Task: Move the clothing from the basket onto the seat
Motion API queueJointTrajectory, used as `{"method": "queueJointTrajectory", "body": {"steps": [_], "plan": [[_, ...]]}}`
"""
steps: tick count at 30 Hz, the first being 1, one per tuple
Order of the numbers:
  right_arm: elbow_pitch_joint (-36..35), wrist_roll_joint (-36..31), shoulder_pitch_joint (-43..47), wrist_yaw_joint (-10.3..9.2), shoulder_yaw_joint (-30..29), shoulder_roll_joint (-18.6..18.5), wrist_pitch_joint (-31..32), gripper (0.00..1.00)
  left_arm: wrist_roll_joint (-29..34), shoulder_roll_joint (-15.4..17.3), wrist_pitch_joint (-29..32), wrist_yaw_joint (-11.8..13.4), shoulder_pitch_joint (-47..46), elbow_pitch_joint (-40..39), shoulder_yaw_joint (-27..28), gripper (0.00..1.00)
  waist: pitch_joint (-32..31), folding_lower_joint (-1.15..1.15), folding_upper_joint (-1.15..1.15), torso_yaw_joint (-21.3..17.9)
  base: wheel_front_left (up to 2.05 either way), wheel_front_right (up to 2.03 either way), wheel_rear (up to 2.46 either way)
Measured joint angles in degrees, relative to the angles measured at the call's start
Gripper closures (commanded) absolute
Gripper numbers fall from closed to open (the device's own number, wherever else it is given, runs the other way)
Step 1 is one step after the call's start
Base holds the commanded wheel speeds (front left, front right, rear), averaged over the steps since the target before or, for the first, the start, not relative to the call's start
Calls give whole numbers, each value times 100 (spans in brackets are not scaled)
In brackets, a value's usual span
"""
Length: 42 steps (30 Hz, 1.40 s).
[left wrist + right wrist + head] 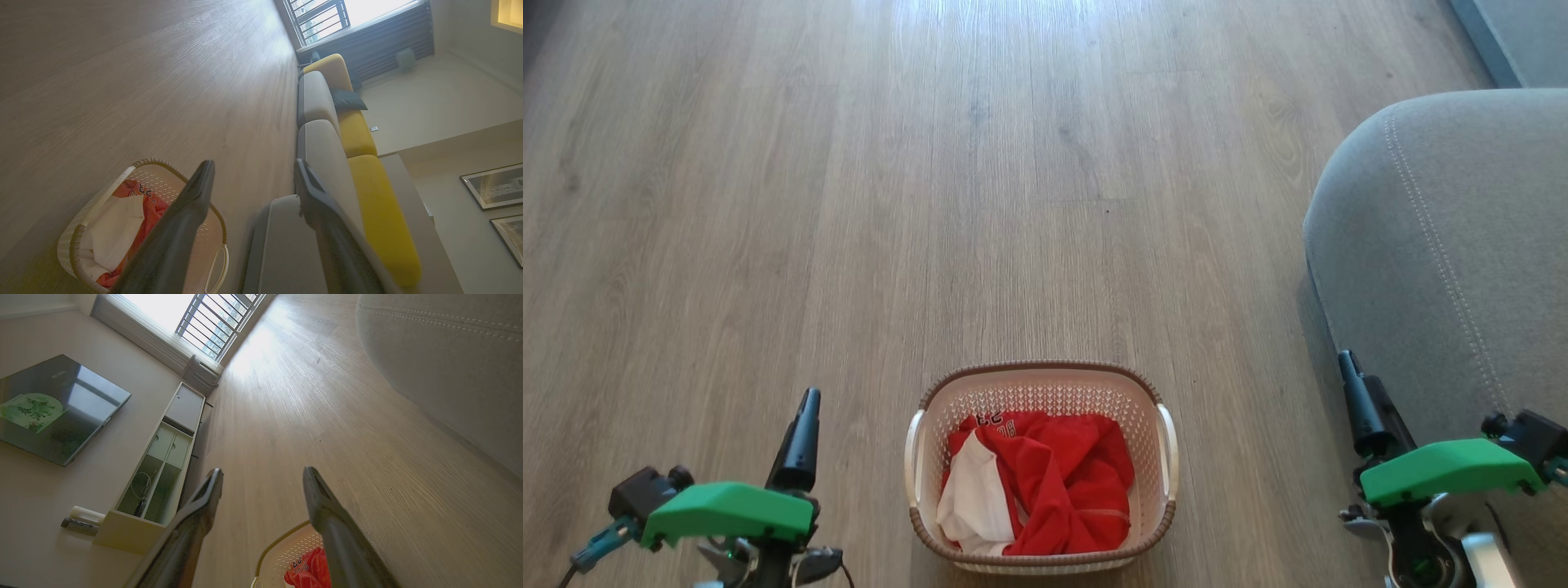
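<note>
The basket (1039, 368), cream-white with a brown rim, stands on the wood floor just in front of me. Crumpled inside it lies the clothing (1066, 482), bright red with a white panel and printed lettering. The grey seat (1445, 245) with pale double stitching fills the right side. My left gripper (809, 402) hovers left of the basket, and my right gripper (1349, 365) hangs in front of the seat's edge. In the left wrist view the left gripper (254, 163) is open and empty, with the basket (77, 241), the clothing (153, 210) and the seat (282, 245) beyond. The right gripper (263, 471) is open too, to the right of the basket (282, 541) and clothing (308, 569).
Wood floor (1013, 180) stretches ahead and to the left. The sofa (359, 134) has yellow back cushions and runs toward a window. A low cabinet (163, 465) and a wall screen (53, 404) stand on the far side of the room.
</note>
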Motion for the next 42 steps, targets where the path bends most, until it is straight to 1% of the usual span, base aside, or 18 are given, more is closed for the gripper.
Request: {"method": "queueJointTrajectory", "body": {"steps": [1,6,10,16,23,26,42], "plan": [[0,0,0,0,0,0,0,0,0,0,0,0,0,0,0,0,0,0,0,0,0,0,0],[9,-441,-17,0,37,-40,-68,0,359,0,-80,51,-1,-2,-10,0,-13,0,0,3,0,0,0],[55,-594,-24,0,111,-47,-124,0,577,1,-131,87,0,-9,-18,0,-21,0,0,4,0,0,0],[177,-1018,-32,0,197,-96,-235,0,1120,2,-204,110,0,-75,-79,0,-15,0,0,-2,0,0,0],[224,-1575,-137,1,244,-104,-345,0,1795,4,-322,257,0,-181,-157,0,5,0,0,-15,0,0,0],[272,-1823,-137,1,261,-108,-380,0,2053,4,-389,283,0,-218,-178,0,5,0,0,-16,0,0,0],[446,-3050,-171,1,434,-127,-660,0,3297,7,-634,352,1,-304,-363,0,-25,0,0,3,0,0,0]]}}
